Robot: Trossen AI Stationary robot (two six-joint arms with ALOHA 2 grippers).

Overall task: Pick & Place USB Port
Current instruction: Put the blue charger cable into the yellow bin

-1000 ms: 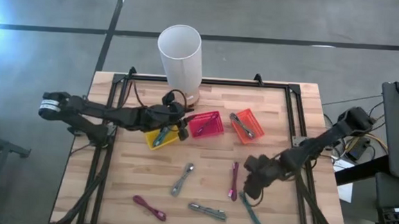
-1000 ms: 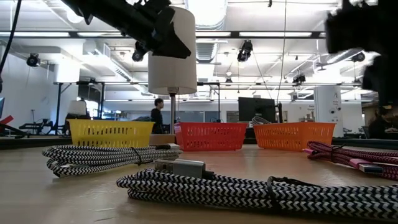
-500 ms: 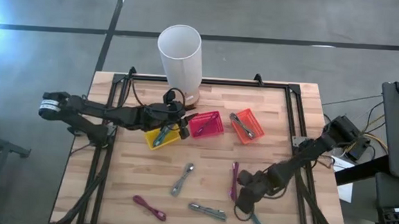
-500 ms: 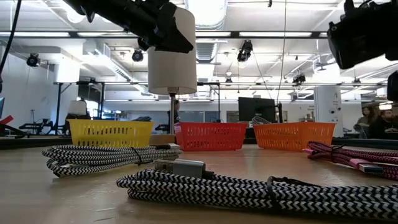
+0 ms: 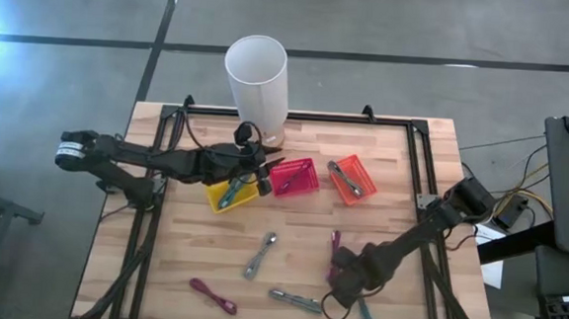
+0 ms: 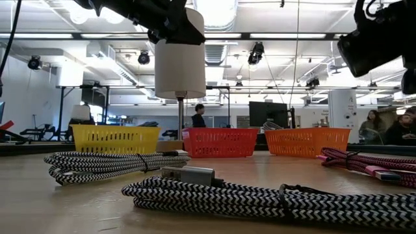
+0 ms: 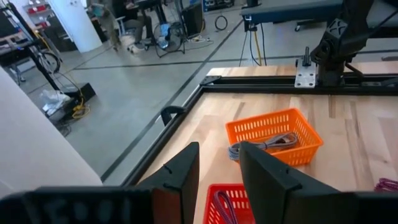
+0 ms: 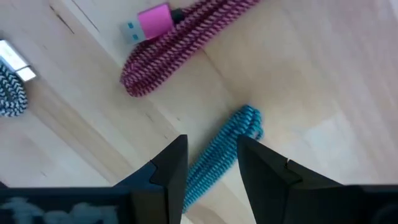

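Several braided USB cables lie on the wooden table. My right gripper (image 5: 341,285) (image 8: 211,146) hangs open above the teal cable (image 5: 362,311) (image 8: 239,127) near the table's near edge. In the right wrist view its fingers stand on either side of the cable, close to the tabletop. A magenta cable (image 8: 180,37) lies just beyond. My left gripper (image 5: 260,168) (image 7: 217,155) is open and empty, raised over the gap between the yellow basket (image 5: 225,197) and the red basket (image 5: 295,177).
An orange basket (image 5: 351,178) (image 7: 273,134) holds a grey cable, the red one a magenta cable, the yellow one a teal cable. A tall white cylinder (image 5: 258,79) stands at the far edge. More cables (image 5: 262,254) (image 5: 214,296) (image 5: 296,300) lie loose in the near half.
My right gripper has moved toward the near edge and a little toward the table's left, arriving over the teal cable. My left gripper has risen slightly above the baskets. No cable has moved.
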